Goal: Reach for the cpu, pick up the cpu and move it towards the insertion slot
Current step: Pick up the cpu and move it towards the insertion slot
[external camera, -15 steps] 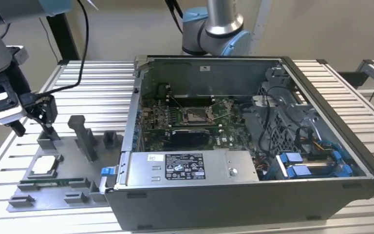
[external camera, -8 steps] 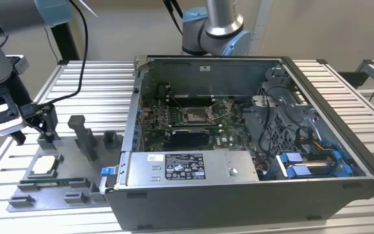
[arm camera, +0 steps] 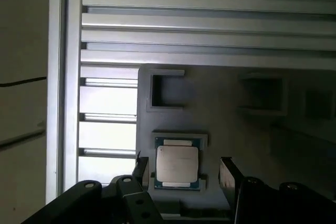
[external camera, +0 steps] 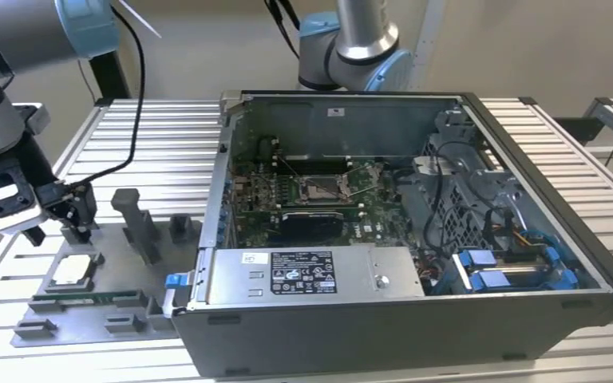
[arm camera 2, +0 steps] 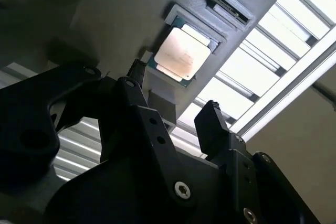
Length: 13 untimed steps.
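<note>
Your end effector hangs over the grey tray on the counter, at the exterior view's left. Its fingers are spread wide, with nothing between them. The cpu lies flat in its square recess on that tray, silvery top up. In both wrist views it sits in the gap between the two fingers, apart from each (how high above it they stand, I can't tell). The insertion slot is well apart, on the green board inside the open computer case.

So you're in the reach, I'd judge, with the pick-up not yet made. To do it well, hold the chip centred between the fingers as you descend. Square them to two opposite edges, so they meet the thin rim and not the recess walls. Come down straight, because a tilted approach could tip the chip out of its seat. Close gently, since it's flat and offers little to grip. Mind the green memory stick lying just beside it.
</note>
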Each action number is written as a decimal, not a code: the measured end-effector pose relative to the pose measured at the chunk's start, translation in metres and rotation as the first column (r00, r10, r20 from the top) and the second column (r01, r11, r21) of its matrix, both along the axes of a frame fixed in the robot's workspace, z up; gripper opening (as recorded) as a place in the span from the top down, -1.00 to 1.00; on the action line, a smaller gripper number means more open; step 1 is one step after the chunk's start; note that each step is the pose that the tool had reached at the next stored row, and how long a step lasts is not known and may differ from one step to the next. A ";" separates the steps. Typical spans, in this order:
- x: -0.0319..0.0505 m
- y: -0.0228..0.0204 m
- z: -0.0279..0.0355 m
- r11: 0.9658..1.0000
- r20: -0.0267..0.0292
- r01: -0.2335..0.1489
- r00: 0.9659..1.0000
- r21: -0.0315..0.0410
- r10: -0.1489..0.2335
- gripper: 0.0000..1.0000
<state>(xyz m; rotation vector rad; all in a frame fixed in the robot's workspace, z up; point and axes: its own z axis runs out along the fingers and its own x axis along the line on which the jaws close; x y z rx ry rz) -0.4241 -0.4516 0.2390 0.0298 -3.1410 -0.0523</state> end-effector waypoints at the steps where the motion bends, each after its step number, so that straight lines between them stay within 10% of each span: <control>1: -0.0001 -0.0003 -0.0017 1.000 0.000 0.000 1.000 0.000 0.000 -1.00; 13: -0.0016 -0.0020 -0.0212 1.000 0.000 0.000 1.000 -0.002 0.000 -1.00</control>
